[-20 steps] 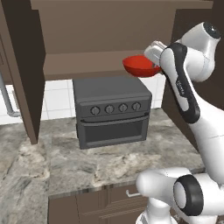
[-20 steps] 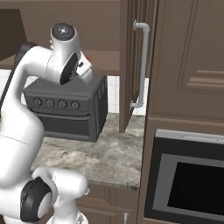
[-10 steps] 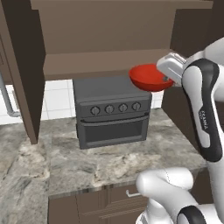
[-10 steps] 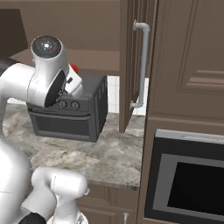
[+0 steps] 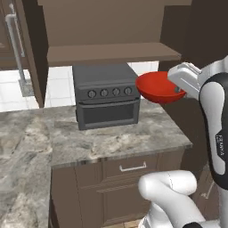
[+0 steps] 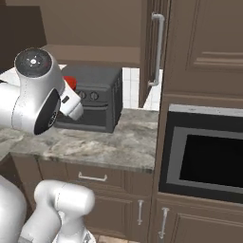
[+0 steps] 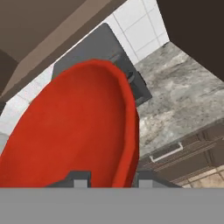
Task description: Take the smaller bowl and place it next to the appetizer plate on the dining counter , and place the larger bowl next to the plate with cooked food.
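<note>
Gripper clenched on red bowl, carried farther out from the oven.

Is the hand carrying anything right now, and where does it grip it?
Yes: the hand holds the smaller bowl, pinched at its rim, in the air above the kitchen counter.

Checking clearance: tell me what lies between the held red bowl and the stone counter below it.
Nothing; below the red bowl is open air down to the counter in the left base view.
</note>
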{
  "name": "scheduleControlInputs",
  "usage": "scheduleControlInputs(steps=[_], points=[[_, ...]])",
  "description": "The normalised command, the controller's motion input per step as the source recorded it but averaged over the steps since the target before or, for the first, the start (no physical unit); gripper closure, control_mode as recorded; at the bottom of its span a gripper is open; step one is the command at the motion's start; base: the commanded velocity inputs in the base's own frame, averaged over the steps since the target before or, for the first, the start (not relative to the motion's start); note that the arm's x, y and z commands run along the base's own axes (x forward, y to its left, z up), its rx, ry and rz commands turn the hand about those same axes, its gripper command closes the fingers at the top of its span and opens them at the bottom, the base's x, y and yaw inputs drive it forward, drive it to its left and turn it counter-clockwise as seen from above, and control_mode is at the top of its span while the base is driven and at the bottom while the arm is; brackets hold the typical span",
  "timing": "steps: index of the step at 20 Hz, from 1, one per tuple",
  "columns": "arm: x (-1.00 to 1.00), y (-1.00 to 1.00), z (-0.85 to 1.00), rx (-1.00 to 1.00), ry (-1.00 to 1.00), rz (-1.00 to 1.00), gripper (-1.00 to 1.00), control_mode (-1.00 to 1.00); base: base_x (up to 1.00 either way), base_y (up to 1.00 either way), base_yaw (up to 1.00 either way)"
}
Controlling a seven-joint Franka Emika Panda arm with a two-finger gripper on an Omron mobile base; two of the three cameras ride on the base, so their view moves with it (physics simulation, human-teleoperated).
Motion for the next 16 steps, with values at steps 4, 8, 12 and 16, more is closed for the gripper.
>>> scheduleControlInputs(steps=[4,8,12,16], points=[[0.00,0.00,0.00,0.00,0.00,0.00,1.00,1.00,-1.00,-0.24,-0.02],[0.00,0.00,0.00,0.00,0.00,0.00,1.00,1.00,-0.97,-0.61,-0.30],[0.00,0.00,0.00,0.00,0.00,0.00,1.00,1.00,-0.70,-0.62,-0.51],[0.00,0.00,0.00,0.00,0.00,0.00,1.00,1.00,-0.30,-0.49,-0.60]])
